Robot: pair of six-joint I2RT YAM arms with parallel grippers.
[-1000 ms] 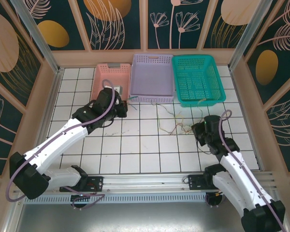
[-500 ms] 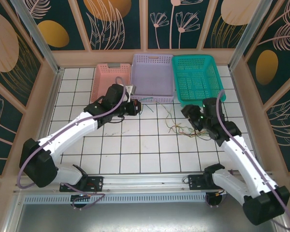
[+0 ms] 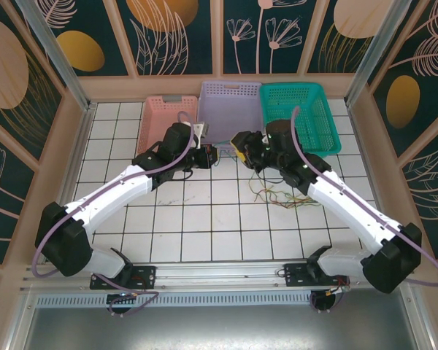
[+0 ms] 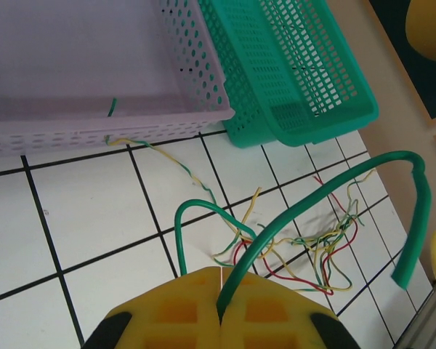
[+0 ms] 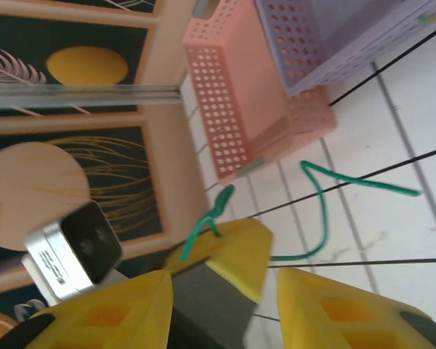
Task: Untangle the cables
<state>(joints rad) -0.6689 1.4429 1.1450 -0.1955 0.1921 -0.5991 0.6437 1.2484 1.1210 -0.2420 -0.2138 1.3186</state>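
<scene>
Swung across from the right side, the right gripper now sits just beside the left gripper, which has edged slightly forward, both in front of the baskets. Beneath them spreads the glossy white tiled table with dark grout lines. Along its far edge stand a lilac basket, a teal basket and a pink basket, all rectangular perforated plastic. A loose tangle of thin yellow, green and red cables sprawls on the tiles near the teal basket. The left gripper's waffle-moulded yellow pads are pressed together on a smooth green cable, which arches up in a stiff hoop. The right gripper's yellow fingers stand spread apart, the left gripper's cable-holding tip near their gap.
</scene>
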